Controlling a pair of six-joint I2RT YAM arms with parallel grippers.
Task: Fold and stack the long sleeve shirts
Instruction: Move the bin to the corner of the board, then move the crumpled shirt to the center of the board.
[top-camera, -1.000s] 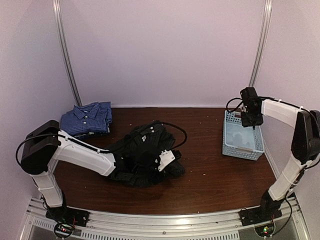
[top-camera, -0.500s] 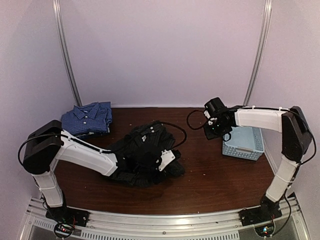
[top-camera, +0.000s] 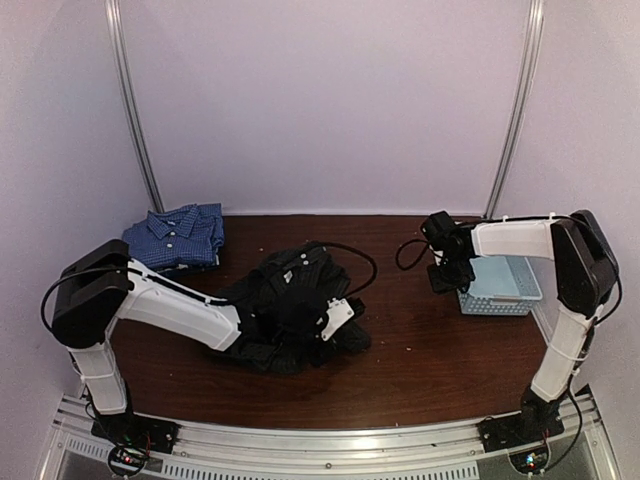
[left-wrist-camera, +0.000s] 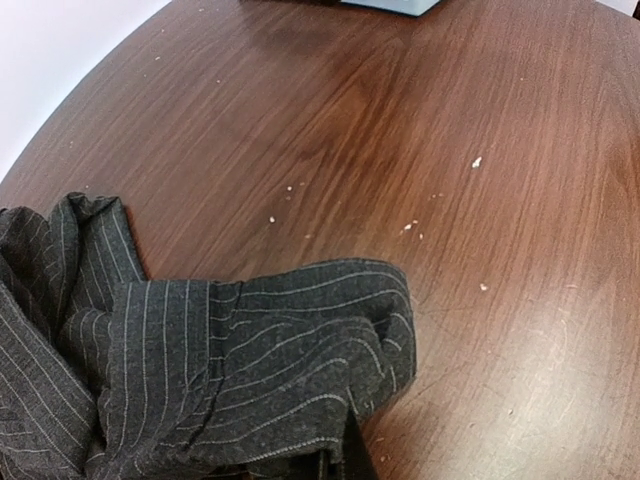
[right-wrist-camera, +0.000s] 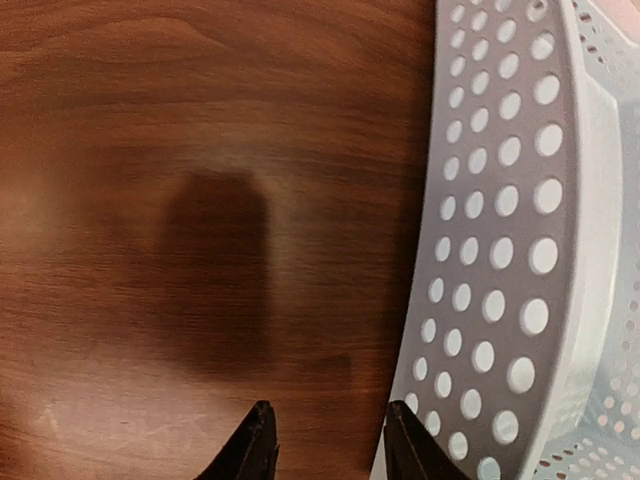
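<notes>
The black pinstriped long sleeve shirt (top-camera: 285, 305) lies crumpled in the middle of the table. My left gripper (top-camera: 340, 320) is at its right edge, shut on a fold of the cloth. In the left wrist view the pinstriped fabric (left-wrist-camera: 250, 370) is bunched over my left gripper (left-wrist-camera: 340, 462), hiding most of the fingers. The blue checked shirt (top-camera: 175, 238) lies folded at the back left. My right gripper (top-camera: 447, 278) hangs low beside the basket's left wall. In its wrist view my right gripper (right-wrist-camera: 335, 445) is open over bare wood, holding nothing.
A light blue perforated plastic basket (top-camera: 505, 285) stands at the right of the table, and its wall (right-wrist-camera: 510, 250) is just right of my right fingers. A black cable loops over the black shirt. Pale crumbs dot the wood.
My right arm left its place above the basket, swung left, then came down beside the basket's left wall, its jaws a little narrower. The basket shifted slightly right. The left arm barely moved.
</notes>
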